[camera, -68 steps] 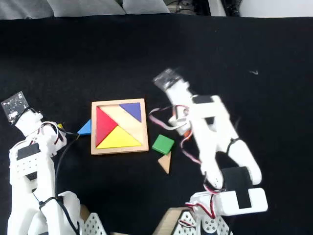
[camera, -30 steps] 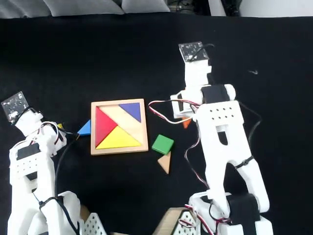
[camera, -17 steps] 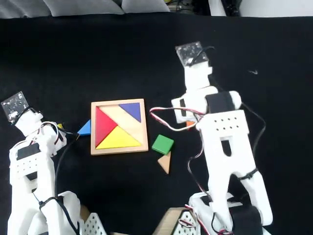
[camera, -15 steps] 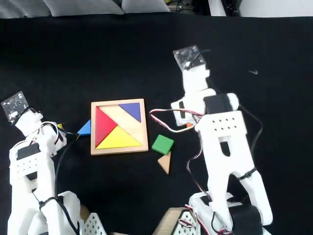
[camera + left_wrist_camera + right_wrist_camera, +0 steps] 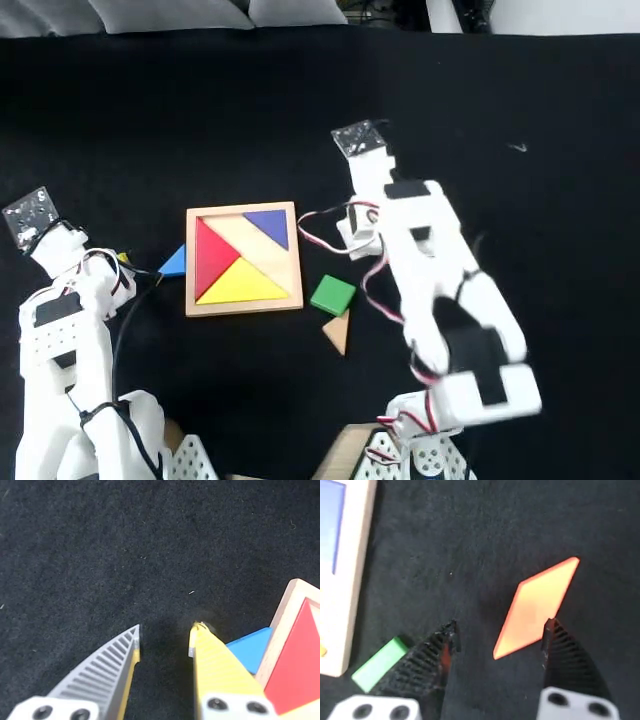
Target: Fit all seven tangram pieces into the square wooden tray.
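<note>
- The tray (image 5: pixel 245 308) sits left of centre; you have the green square (image 5: pixel 333 295) and tan triangle (image 5: pixel 338 332) just right of it
- Your right gripper (image 5: pixel 500 626) gapes wide near the orange parallelogram (image 5: pixel 536 607)
- Your left gripper (image 5: pixel 167 629) stands parted, empty, beside the blue triangle (image 5: pixel 247 647)
</note>
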`<state>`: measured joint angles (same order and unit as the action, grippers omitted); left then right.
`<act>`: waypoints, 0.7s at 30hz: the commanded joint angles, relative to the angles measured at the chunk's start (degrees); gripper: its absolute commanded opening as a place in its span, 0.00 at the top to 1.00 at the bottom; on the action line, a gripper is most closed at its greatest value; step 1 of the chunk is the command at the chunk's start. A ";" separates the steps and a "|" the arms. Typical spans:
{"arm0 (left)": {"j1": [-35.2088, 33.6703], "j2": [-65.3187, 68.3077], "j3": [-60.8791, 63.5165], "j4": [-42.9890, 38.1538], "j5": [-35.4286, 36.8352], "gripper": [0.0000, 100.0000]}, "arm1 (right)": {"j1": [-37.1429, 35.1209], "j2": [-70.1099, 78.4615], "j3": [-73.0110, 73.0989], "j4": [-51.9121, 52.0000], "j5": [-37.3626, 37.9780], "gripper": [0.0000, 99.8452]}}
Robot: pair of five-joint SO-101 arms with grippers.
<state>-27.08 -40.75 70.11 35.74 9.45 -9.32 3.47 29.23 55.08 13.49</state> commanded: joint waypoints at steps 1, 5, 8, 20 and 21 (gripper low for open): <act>-0.22 -0.70 -0.22 -0.53 -0.18 0.83 | -0.44 3.65 -5.14 -1.05 0.35 0.74; -0.13 -0.70 -0.22 -0.53 -0.18 0.83 | -0.09 5.76 -6.29 -1.41 0.44 0.74; -0.13 -0.62 -0.22 -0.53 -0.18 0.83 | 1.58 6.73 -6.46 -1.67 0.53 0.74; -0.04 -0.53 -0.22 -0.53 -0.18 0.83 | 7.74 10.42 -9.19 -1.76 2.90 0.78; -0.04 -0.53 -0.22 -0.53 -0.18 0.83 | 7.82 10.33 -9.19 -1.76 2.90 0.79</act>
<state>-27.08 -40.75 70.11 35.74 9.45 -2.73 14.20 22.55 53.93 15.96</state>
